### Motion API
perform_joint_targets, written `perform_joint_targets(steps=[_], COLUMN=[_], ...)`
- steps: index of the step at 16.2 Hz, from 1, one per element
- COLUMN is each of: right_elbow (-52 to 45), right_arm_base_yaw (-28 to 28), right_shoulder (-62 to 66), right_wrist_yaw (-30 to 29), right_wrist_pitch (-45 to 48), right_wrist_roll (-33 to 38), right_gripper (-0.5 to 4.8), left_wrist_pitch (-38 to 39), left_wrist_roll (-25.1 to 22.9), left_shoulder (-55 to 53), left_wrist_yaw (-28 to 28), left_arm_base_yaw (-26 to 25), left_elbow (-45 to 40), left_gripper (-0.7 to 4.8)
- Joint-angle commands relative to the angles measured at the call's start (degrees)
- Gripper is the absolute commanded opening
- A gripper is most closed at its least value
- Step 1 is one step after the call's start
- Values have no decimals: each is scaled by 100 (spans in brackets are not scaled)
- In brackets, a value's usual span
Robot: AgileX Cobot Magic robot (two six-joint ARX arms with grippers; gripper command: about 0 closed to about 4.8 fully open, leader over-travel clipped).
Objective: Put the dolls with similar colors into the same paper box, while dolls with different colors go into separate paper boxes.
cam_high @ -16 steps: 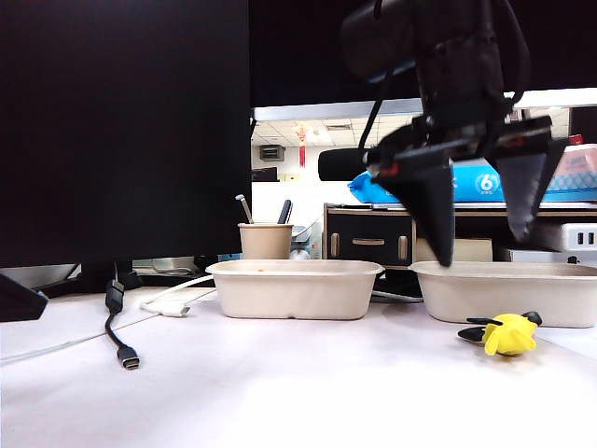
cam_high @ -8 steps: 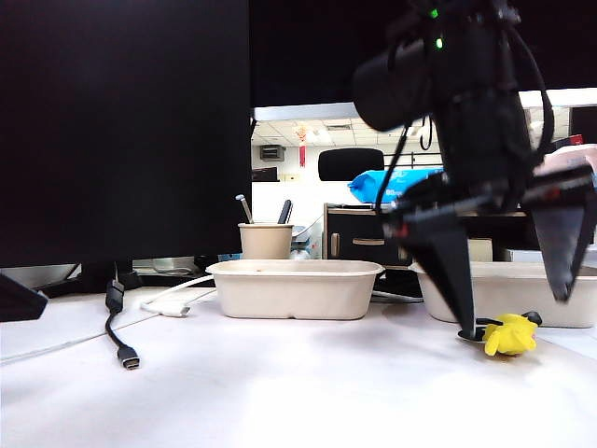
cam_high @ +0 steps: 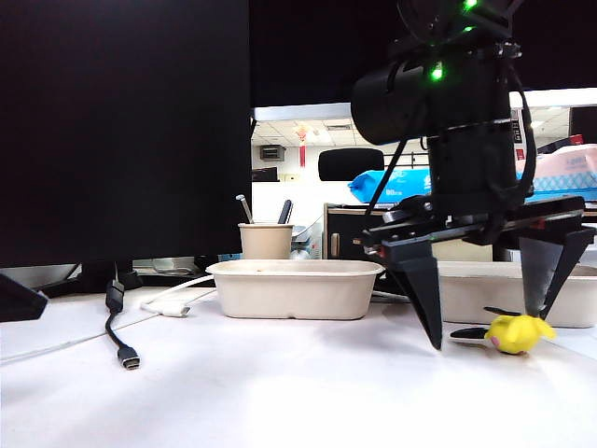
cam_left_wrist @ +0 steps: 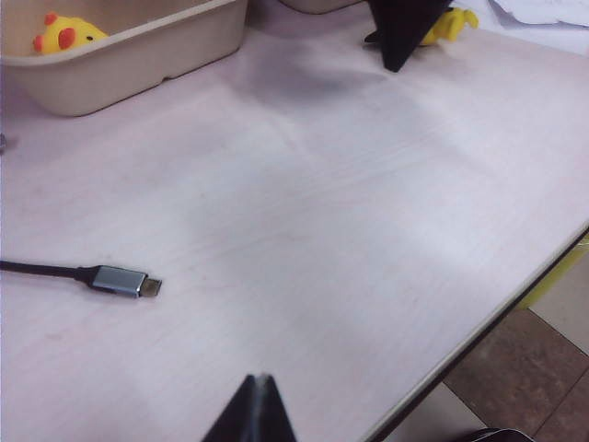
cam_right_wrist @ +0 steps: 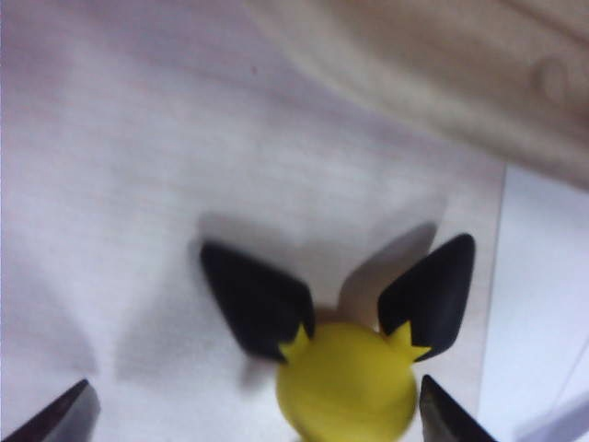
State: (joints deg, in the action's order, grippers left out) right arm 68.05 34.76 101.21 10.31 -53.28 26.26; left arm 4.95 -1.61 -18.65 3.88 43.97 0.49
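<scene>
Right gripper (cam_high: 485,322) wide open, straddling yellow doll (cam_high: 519,333)

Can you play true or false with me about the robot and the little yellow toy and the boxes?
1. The right gripper is open, with a finger on each side of the yellow doll. True.
2. The yellow doll is already inside a paper box. False: it lies on the table, in front of the right paper box.
3. The doll has black pointed ears. True.
4. The left paper box is empty. False: the left wrist view shows a yellow toy with red spots in it.
5. The cable plug is in a box. False: it lies on the table.
</scene>
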Motion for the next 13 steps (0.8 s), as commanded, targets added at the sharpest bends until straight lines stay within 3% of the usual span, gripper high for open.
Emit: perform_joint_targets(steps=[1, 4, 7, 13], right_elbow=[-2, -2, -76, -356], right_arm_base_yaw=[4, 4, 4, 4], right_shoulder=[70, 72, 83, 153], right_wrist_yaw=[35, 35, 24, 28], right_wrist_pitch=[94, 151, 260, 431], right_wrist_roll=[57, 59, 57, 55], right_gripper=[357, 349, 221, 197], left_wrist_pitch=[-76, -76, -76, -76], left_wrist_roll=[9, 9, 9, 9], left_shoulder=[2, 2, 11, 11], left_wrist_yaw=[0, 0, 2, 0], left_arm_base_yaw=[-4, -4, -4, -7], left_elbow=[4, 4, 4, 4], left_gripper=[-5, -5, -5, -5])
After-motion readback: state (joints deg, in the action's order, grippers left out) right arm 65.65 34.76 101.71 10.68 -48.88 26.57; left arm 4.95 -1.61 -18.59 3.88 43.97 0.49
